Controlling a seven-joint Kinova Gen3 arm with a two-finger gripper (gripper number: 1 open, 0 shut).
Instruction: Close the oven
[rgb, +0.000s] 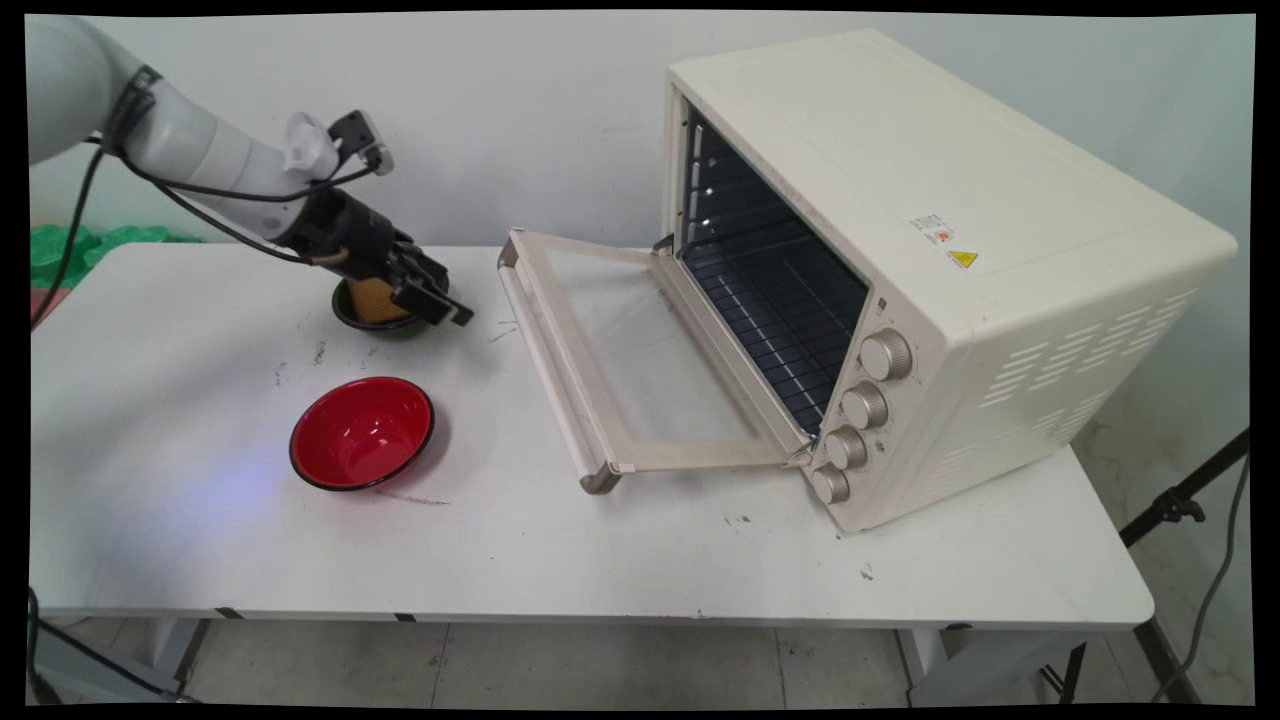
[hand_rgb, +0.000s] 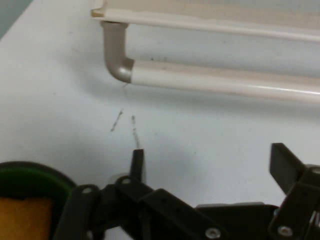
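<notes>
Spread black two-finger gripper (rgb: 432, 296) beside a filled dark bowl

The round dark green-rimmed bowl (rgb: 378, 318) holds an orange-tan block (rgb: 372, 296); it sits left of the cream toaster oven's lowered glass door (rgb: 620, 350), beyond a glossy red bowl (rgb: 362, 433).

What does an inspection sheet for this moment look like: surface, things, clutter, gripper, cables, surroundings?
Surface: white table, scuffed with dark marks.
Things: green bowl holding an orange block; red bowl, empty; cream toaster oven, door folded down, rack bare.
Clutter: nothing seen.
Gripper: gripper open, empty, low over the table beside the green bowl, facing the door handle.
Cables: black cables along the arm.
Surroundings: pale wall; green material behind the table; stand leg at right.
</notes>
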